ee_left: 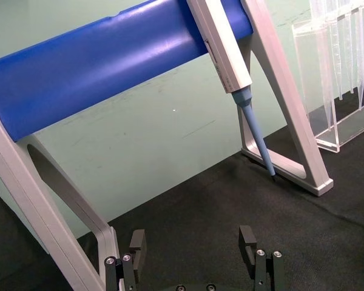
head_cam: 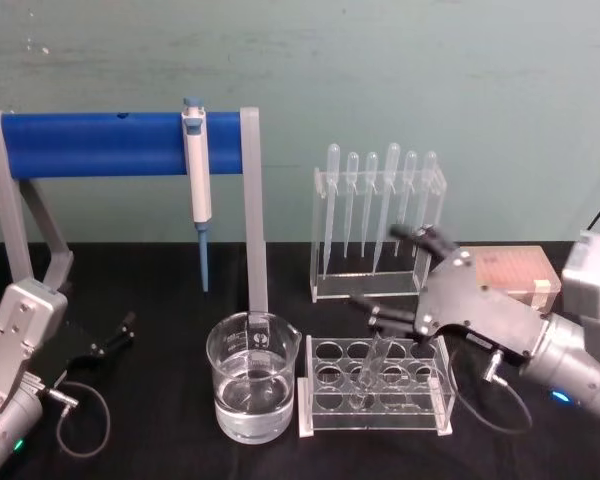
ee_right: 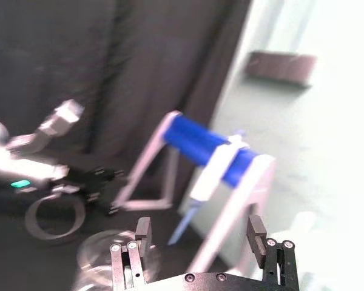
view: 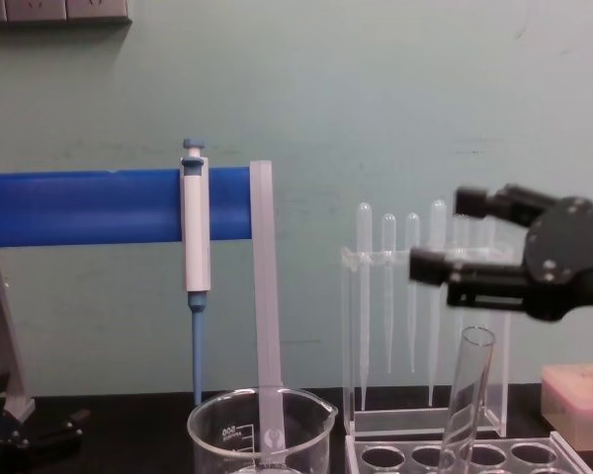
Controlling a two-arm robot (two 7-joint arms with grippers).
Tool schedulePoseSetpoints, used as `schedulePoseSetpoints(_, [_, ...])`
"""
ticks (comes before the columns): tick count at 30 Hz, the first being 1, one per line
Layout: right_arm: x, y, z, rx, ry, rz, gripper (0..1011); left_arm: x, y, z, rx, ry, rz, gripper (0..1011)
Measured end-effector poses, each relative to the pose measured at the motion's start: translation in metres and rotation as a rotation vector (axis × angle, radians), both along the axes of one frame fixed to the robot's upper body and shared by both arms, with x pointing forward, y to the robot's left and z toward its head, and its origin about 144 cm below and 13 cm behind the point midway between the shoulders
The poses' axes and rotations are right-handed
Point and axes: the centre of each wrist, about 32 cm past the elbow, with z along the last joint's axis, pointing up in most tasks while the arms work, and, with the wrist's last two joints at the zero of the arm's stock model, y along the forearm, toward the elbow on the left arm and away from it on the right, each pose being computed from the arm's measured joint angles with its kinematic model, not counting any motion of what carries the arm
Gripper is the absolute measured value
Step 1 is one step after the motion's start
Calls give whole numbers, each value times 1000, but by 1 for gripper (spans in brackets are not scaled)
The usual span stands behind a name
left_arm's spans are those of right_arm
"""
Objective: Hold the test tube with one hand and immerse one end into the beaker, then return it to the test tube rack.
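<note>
1. The stand [head_cam: 130,143] is the largest thing: a blue bar on grey legs, at the back of the black table [head_cam: 160,290], to the left of the beaker and behind it.
2. The right gripper [head_cam: 395,270] hangs in the air above the tube rack, right of the beaker. Its black jaws are spread wide and hold nothing (in the chest view they are level with the pipette tops and above the tube's rim).
3. The left gripper [head_cam: 120,333] is low over the table, well left of the beaker, near the stand's left leg. Its jaws are also spread apart, with nothing between them.
4. The pipette rack [head_cam: 378,232] stands behind the beaker, to its right, with six frosted pipettes [head_cam: 389,190] hanging in it.
5. The tube rack [head_cam: 375,385] is a clear block with round holes, just beside the beaker on its right.
6. The beaker [head_cam: 252,377] stands in front of the stand's right leg, with clear liquid in the lower part.
7. The pipettor [head_cam: 196,190] is white with a blue tip and hangs on the bar, behind the beaker.
8. The test tube [head_cam: 370,370] sits in the tube rack, leaning in one hole, right of the beaker; no gripper touches it.
</note>
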Motion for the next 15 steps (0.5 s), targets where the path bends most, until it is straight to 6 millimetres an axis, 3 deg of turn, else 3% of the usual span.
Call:
schedulePoseSetpoints(9, [-23, 3, -15, 140, -87, -260, 1002, 0, 0, 0, 0, 0, 0, 1000])
schedulePoseSetpoints(15, [-28, 9, -28, 161, 65, -408, 1002, 0, 0, 0, 0, 0, 0, 1000])
